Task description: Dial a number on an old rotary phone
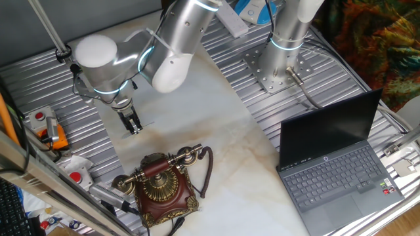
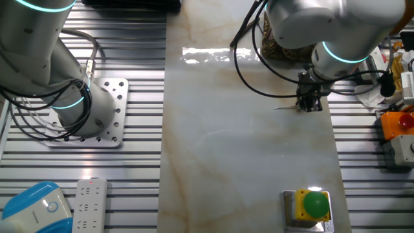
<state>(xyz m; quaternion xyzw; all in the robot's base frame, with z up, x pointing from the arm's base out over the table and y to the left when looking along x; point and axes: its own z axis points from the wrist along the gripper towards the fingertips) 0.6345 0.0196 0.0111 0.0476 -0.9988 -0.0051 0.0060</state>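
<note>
The old rotary phone stands at the near left of the marble table top, dark reddish-brown with a brass dial and its handset across the top. Its dark cord loops to the right. In the other fixed view only a part of the phone shows behind the arm. My gripper points down over the table, a short way behind the phone and apart from it. Its fingers look closed on a thin metal tool. It also shows in the other fixed view, with the thin pale tool sticking out beside its tips.
An open laptop sits at the right. The arm's base plate is bolted at the back. An orange box with a red button lies at the left. A green button box and a power strip lie at the far side.
</note>
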